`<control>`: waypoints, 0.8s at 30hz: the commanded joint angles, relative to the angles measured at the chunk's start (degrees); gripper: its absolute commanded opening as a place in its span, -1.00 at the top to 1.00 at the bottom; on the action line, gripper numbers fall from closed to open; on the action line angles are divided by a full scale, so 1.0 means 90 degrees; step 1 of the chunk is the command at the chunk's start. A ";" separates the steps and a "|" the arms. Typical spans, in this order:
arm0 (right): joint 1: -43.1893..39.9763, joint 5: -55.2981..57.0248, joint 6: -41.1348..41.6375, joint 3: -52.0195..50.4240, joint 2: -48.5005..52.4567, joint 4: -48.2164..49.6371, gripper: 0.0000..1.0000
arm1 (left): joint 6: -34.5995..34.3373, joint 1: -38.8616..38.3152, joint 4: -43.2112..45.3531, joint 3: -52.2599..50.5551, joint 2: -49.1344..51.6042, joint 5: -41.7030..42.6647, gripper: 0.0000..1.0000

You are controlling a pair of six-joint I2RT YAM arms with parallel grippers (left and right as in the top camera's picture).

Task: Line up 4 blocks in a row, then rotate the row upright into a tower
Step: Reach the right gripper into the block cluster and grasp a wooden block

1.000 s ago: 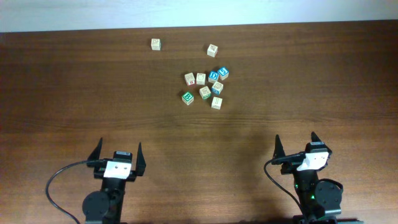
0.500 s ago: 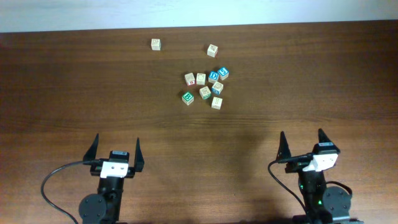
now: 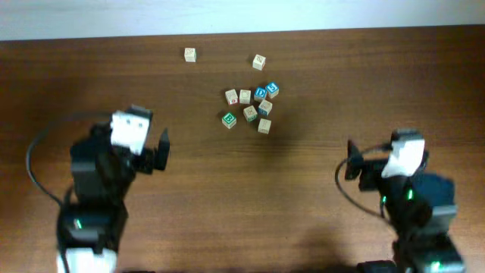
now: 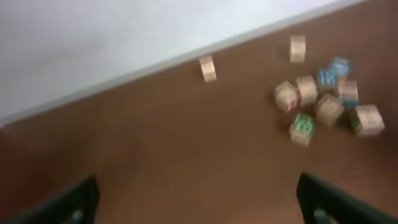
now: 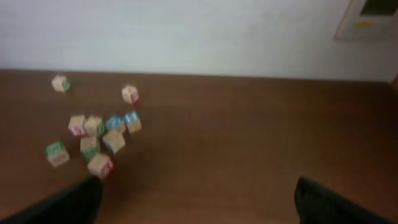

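Small wooden letter blocks lie in a loose cluster [image 3: 248,106] at the middle of the table's far half. A green-and-white "B" block [image 3: 229,119] sits at the cluster's near left, and it also shows in the left wrist view [image 4: 302,124] and the right wrist view [image 5: 56,152]. Pale blocks [image 3: 245,96] lie beside it; one has a red side [image 5: 99,165]. My left gripper [image 3: 130,140] is raised, left of the cluster, open and empty [image 4: 199,205]. On the right, my right gripper [image 3: 390,158] is also raised, open and empty [image 5: 199,205].
Two blue-faced cubes [image 3: 266,92] sit at the cluster's far right. Two lone pale blocks [image 3: 189,54] [image 3: 259,61] lie near the table's far edge [image 3: 242,33], with a white wall behind. Dark wood table top [image 3: 303,197] spreads between the arms.
Both arms have lifted and swung forward from the near edge toward the blocks. Both grippers stay open. No block has moved.
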 commanded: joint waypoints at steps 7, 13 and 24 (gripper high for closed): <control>-0.0039 -0.0814 0.0019 0.5039 0.4364 -0.3929 -0.96 | -0.0017 -0.0024 -0.3713 0.4454 0.3740 0.0750 -0.98; -0.0039 -0.1926 0.0022 0.5542 0.5838 -0.4136 -0.96 | -0.0556 -0.0032 -0.3983 0.4614 0.4563 0.1583 -0.98; 0.1027 -0.1885 0.2200 0.5547 0.7002 -0.2686 -0.66 | -0.3560 -0.0032 -0.3570 0.4617 0.4767 -0.0714 -0.93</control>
